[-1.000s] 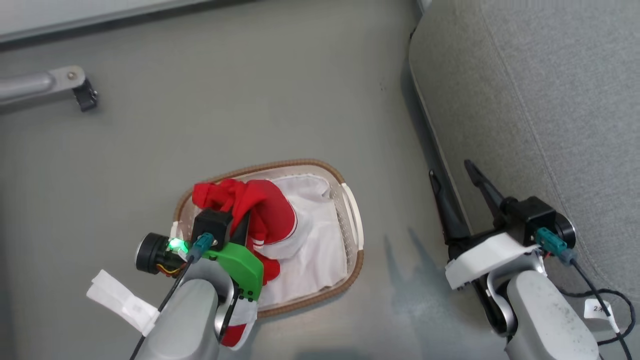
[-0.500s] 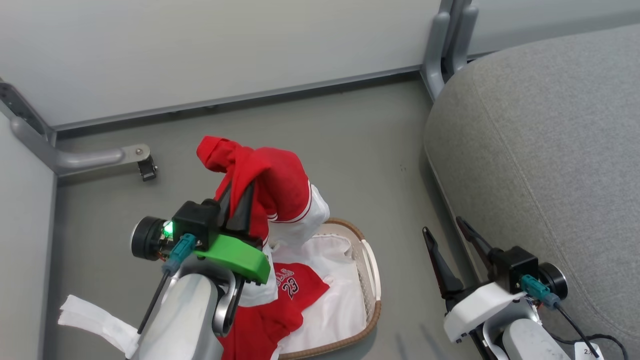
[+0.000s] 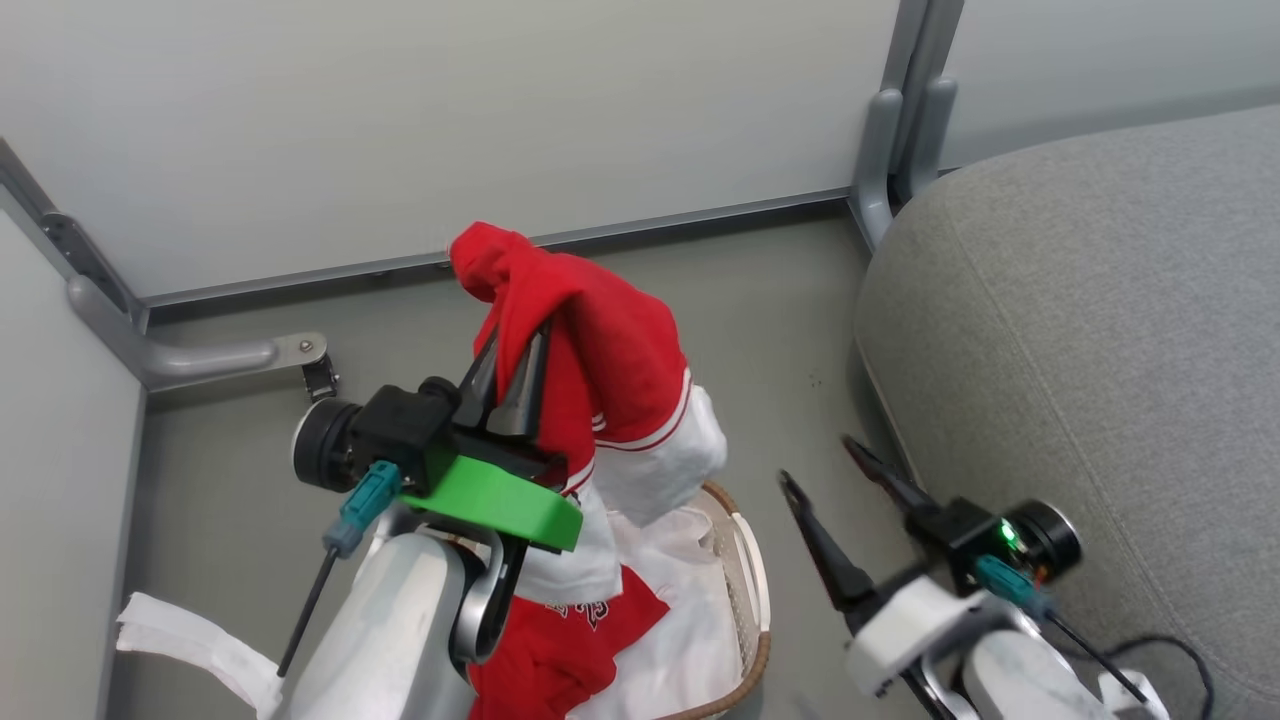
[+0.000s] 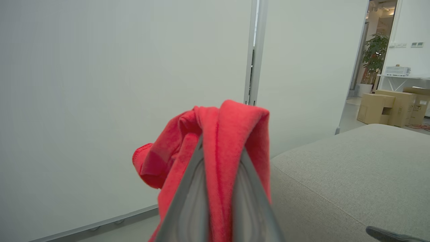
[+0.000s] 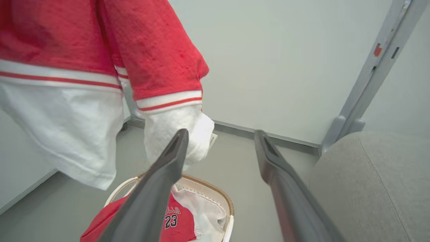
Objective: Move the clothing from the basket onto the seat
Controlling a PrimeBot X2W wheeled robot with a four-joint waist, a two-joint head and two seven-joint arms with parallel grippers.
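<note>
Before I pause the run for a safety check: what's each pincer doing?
Left pincer: shut on the red garment.
Right pincer: open, empty.

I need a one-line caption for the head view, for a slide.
Left jaws hold a red garment above the basket, beside the grey seat; right jaws stand open.

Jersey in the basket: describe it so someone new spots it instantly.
Left of the big grey seat, a white basket with a brown woven rim stands on the floor. The jersey lies inside it, red and printed 23. The other red garment, white-trimmed, hangs above from the shut left gripper.
</note>
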